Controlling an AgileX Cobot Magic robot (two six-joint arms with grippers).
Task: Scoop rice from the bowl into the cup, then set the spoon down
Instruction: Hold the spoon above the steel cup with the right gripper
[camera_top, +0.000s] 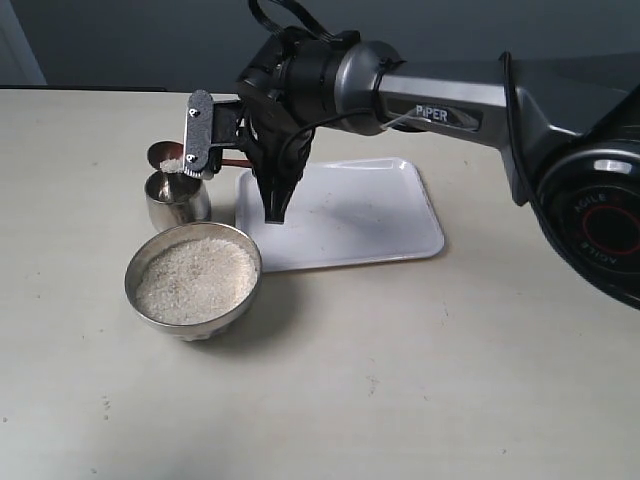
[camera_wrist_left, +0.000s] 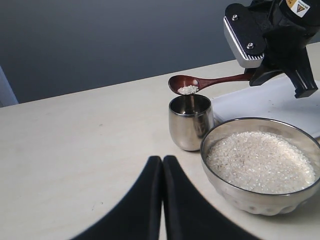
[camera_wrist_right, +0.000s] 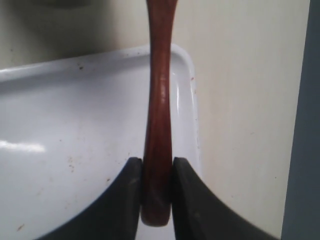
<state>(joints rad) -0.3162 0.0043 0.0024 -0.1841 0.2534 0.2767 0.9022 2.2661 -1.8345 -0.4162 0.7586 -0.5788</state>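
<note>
Spoon (camera_top: 168, 156) in the exterior view hangs with its oval end just above the mouth of the cup (camera_top: 178, 200), with a small heap of rice (camera_top: 172, 164) on it. My right gripper (camera_top: 245, 160) reaches across from the right and is clamped on the handle end. Cup stands just beside the bowl (camera_top: 200, 328), on its far side; I can't tell if they touch. Bowl is nearly full of rice. White tray (camera_top: 350, 215) lies on the table (camera_top: 420, 390) to the right of both, under the arm. Left wrist view: left gripper (camera_wrist_left: 162, 162) has its fingers pressed together with nothing between them, table (camera_wrist_left: 75, 150) beyond, and it is well away from the cup (camera_wrist_left: 189, 122) and bowl (camera_wrist_left: 240, 197). From here the spoon (camera_wrist_left: 200, 82) reads roughly level, grains heaped in its hollow above the cup's far rim. Right wrist view: right gripper (camera_wrist_right: 157, 167) pinches the spoon (camera_wrist_right: 157, 100) handle close to its butt end, which sticks out a little past the fingers. Handle runs out over the tray (camera_wrist_right: 65, 125) corner.
</note>
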